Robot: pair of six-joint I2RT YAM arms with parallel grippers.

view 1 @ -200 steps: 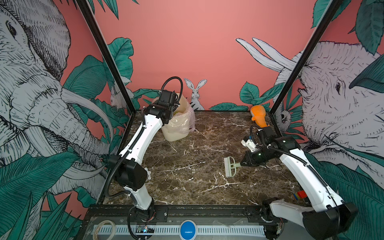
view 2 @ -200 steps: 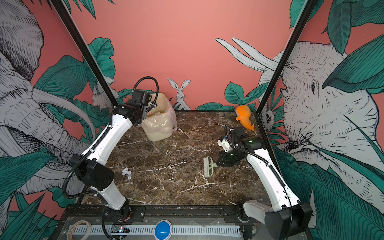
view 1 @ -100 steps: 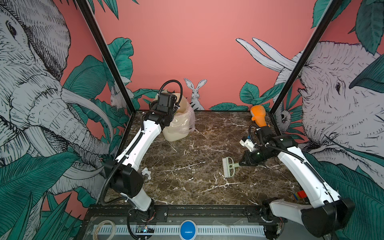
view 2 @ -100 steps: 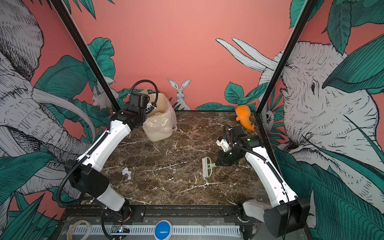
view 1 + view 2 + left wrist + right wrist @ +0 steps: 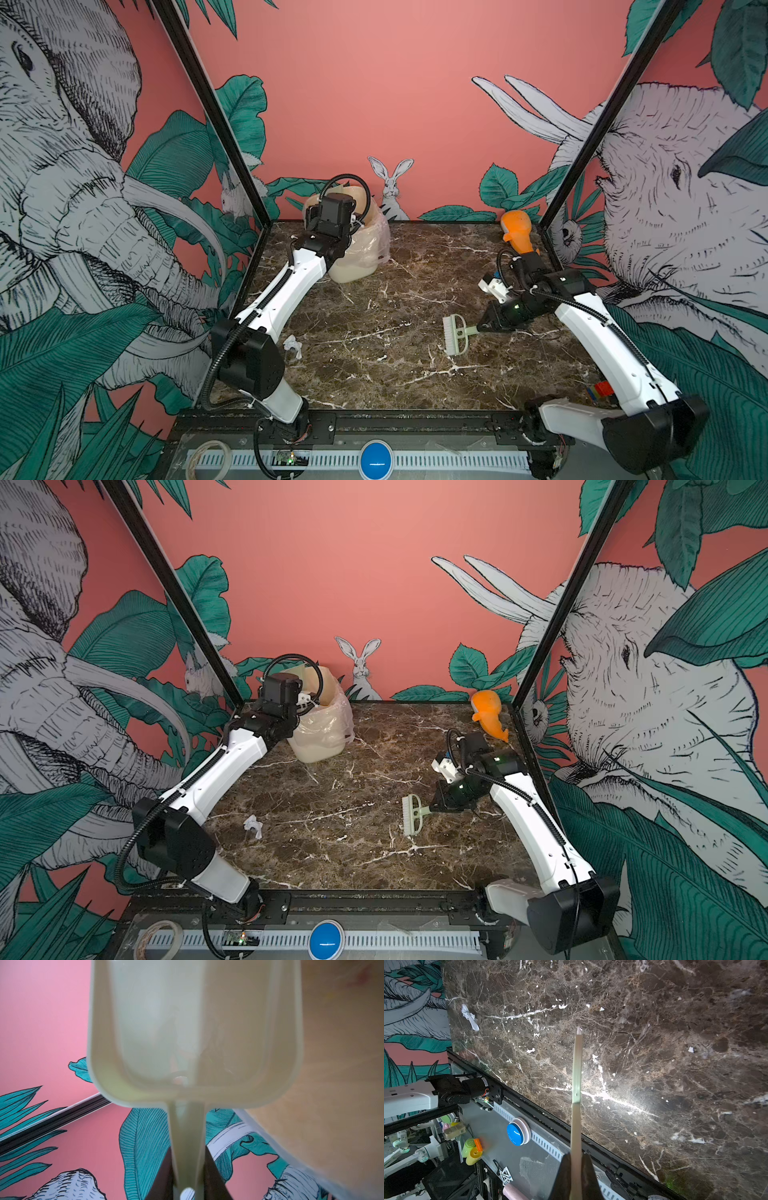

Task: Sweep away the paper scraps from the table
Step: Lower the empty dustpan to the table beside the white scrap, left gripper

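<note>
Left gripper [image 5: 188, 1160] has dipped over the bin [image 5: 358, 266], jaws narrow on the dustpan [image 5: 193, 1032] handle, pan apparently emptied; right gripper [image 5: 576, 1167] stays clamped on the brush [image 5: 455, 340]. One white paper scrap [image 5: 293, 345] remains on the table [image 5: 395, 374] beside the left arm, with small bits scattered about: sweeping looks unfinished

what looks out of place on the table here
One crumpled white paper scrap lies near the left edge of the table, with small bits scattered about, unswept, while the left gripper holds the dustpan up at the bin.
</note>
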